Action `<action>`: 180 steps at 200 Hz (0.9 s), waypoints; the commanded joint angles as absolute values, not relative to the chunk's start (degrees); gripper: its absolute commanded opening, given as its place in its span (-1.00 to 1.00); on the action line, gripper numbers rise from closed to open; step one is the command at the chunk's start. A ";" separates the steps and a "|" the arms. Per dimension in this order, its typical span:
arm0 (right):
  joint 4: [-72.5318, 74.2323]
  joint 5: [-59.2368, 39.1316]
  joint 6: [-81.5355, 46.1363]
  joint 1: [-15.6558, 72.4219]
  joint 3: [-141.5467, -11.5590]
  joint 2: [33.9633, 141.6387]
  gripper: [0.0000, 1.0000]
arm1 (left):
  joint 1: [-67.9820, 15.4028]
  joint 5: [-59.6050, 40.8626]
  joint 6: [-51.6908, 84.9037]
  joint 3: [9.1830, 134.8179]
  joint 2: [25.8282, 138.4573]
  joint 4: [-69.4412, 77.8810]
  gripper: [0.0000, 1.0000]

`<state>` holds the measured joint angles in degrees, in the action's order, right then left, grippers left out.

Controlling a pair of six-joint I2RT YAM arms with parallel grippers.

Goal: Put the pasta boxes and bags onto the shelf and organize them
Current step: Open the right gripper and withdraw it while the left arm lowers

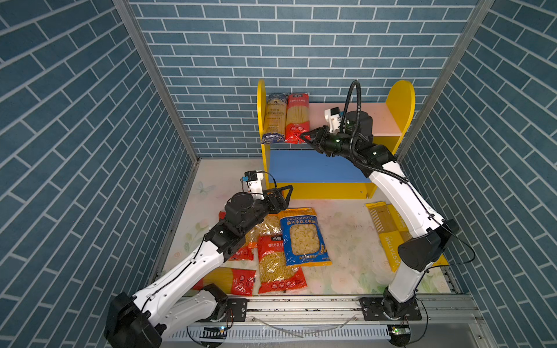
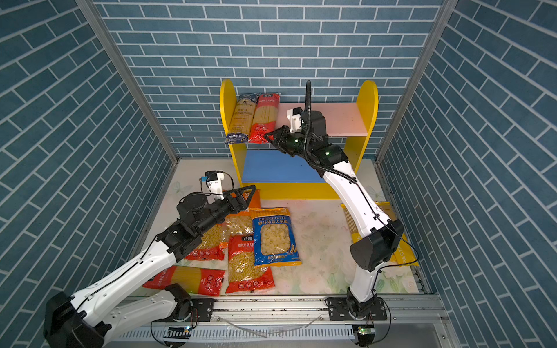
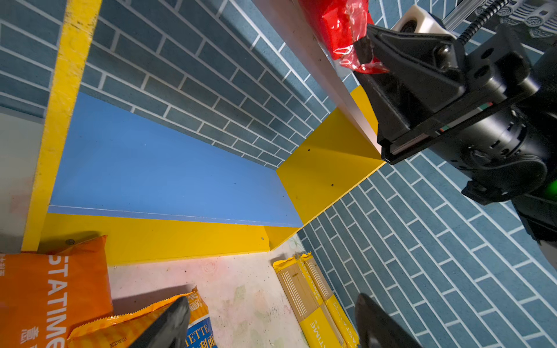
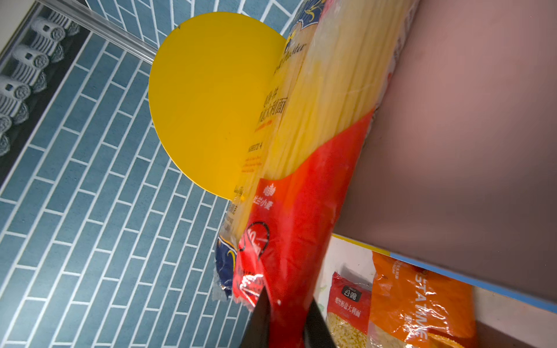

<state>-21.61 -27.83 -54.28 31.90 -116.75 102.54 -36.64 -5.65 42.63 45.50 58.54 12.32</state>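
Note:
The shelf (image 1: 382, 120) (image 2: 340, 120) stands at the back. On its pink upper board a dark blue spaghetti pack (image 1: 275, 117) and a red spaghetti pack (image 1: 297, 117) (image 4: 304, 211) lie side by side against the left panel. My right gripper (image 1: 304, 137) (image 2: 266, 137) (image 4: 287, 301) is shut on the red pack's near end. Low in front of the shelf's left foot, my left gripper (image 1: 287, 195) (image 3: 271, 301) hangs open and empty. Below it lie a blue-yellow bag (image 1: 304, 238), red bags (image 1: 277, 265) and an orange bag (image 3: 51, 289).
Yellow PASTATIME packs (image 1: 388, 229) (image 3: 319, 304) lie by the right wall, partly under my right arm. Another red spaghetti pack (image 1: 232, 280) lies at the front left. The blue lower board (image 1: 313, 170) is bare. Brick-patterned walls close in three sides.

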 commanded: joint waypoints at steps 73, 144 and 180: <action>-21.10 -28.01 -42.91 31.01 -93.95 84.30 0.21 | -33.67 12.95 30.41 52.32 52.66 -19.03 0.82; -17.97 -22.12 -39.16 40.78 -67.56 79.69 0.04 | -24.73 13.62 34.66 49.18 52.08 -36.75 0.83; -22.92 -19.86 -29.13 52.53 -72.92 90.13 0.05 | -11.72 4.75 37.03 45.26 50.38 -35.93 0.83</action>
